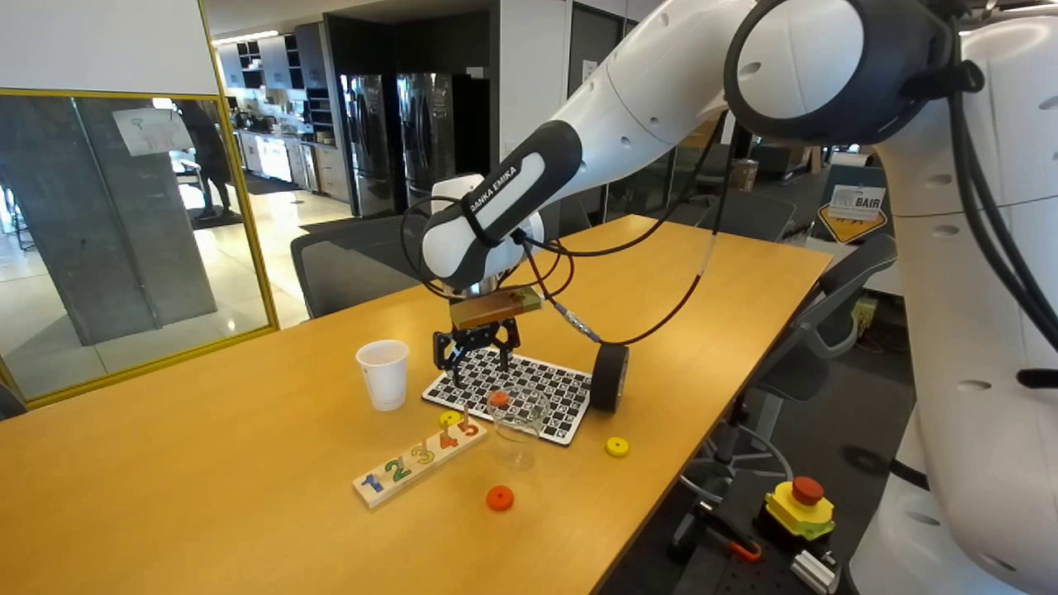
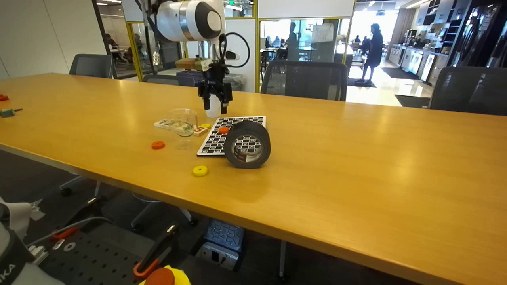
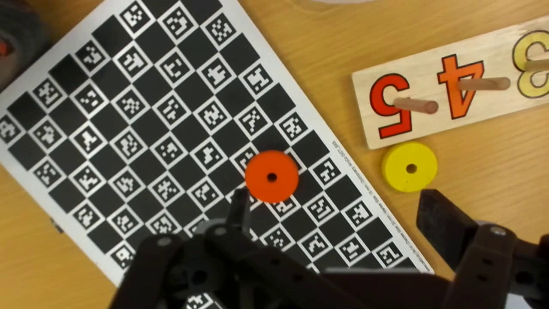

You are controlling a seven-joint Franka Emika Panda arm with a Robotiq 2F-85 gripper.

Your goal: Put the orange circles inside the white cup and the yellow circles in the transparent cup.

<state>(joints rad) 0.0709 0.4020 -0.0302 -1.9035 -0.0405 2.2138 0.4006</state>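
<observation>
In an exterior view, a red button point(image 2: 160, 276) sits nearest, cut off at the bottom edge. Past it, close to the near edge of the table point(image 2: 356, 158), lies a yellow disc point(image 2: 200, 171), with a roll of dark tape point(image 2: 247, 130) standing on edge to its right. A little farther and to the left lies an orange disc point(image 2: 158, 145). Between that disc and the checkered board point(image 2: 216, 142) on the right stands the clear cup point(image 2: 183, 128). A second orange disc point(image 2: 223, 130) lies flat on the board. Beyond the clear cup is a wooden number strip point(image 1: 420, 464) with pegs; a second yellow disc point(image 2: 205, 126) is just beside its right end, and I cannot tell if they touch. The jaws hang above the far part of the board, spread wide and holding nothing; over them is the robot arm point(image 2: 186, 21). Farther still, behind and apart from the jaws, the white cup point(image 2: 213, 109) stands upright on the table. A chair point(image 2: 305, 81) stands past the far edge. Deep in the room, on the right, stands a person point(image 2: 374, 49).
</observation>
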